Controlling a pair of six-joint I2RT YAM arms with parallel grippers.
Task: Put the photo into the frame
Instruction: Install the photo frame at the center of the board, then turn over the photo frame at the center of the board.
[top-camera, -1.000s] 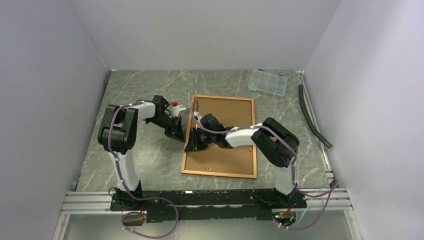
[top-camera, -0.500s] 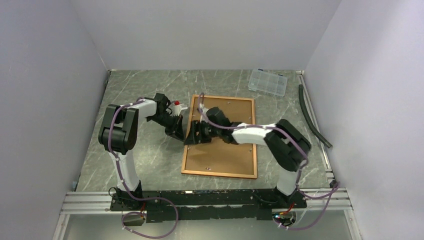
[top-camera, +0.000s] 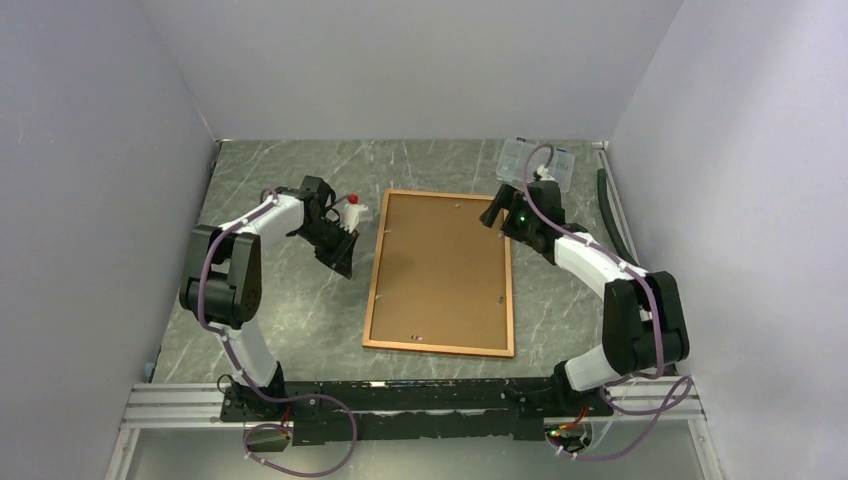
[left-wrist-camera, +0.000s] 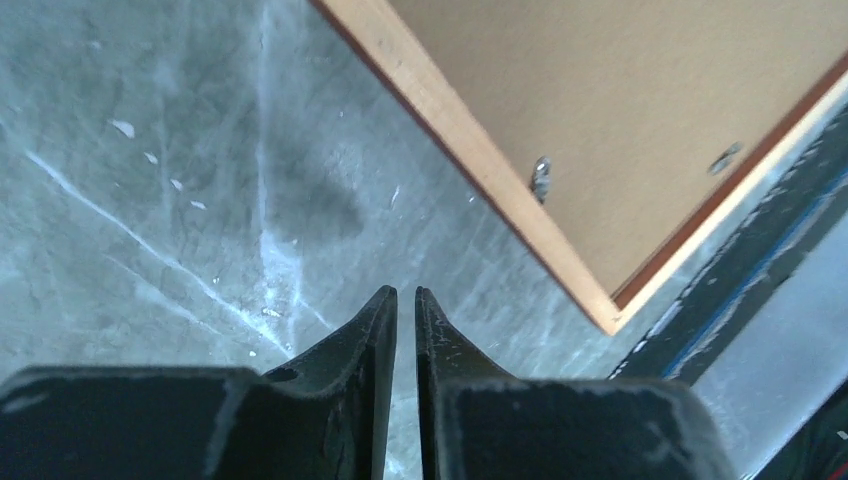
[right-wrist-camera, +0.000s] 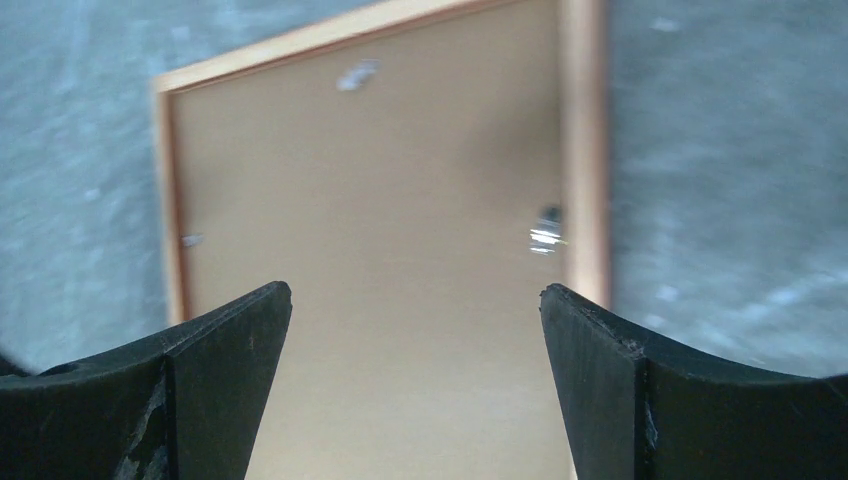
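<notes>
The frame (top-camera: 376, 270) lies flat, back side up, in the middle of the table. The brown backing board (top-camera: 440, 270) fills it, and small metal tabs show along its edges. The photo is hidden. My left gripper (top-camera: 343, 268) hovers over bare table just left of the frame's border (left-wrist-camera: 470, 150). Its tips (left-wrist-camera: 405, 292) stand a thin slit apart with nothing between them. My right gripper (top-camera: 495, 215) hangs above the frame's far right corner. It (right-wrist-camera: 415, 290) is wide open and empty, looking down on the backing board and the frame's border (right-wrist-camera: 583, 150).
A clear plastic compartment box (top-camera: 537, 163) sits at the back right, partly behind the right arm. A black hose (top-camera: 625, 235) runs along the right wall. Walls close in the left, back and right, and a metal rail (top-camera: 400, 400) lines the near edge.
The right arm swung from the frame's left edge across to its far right corner, its jaws opening wide. The left gripper drew back slightly and parted a little.
</notes>
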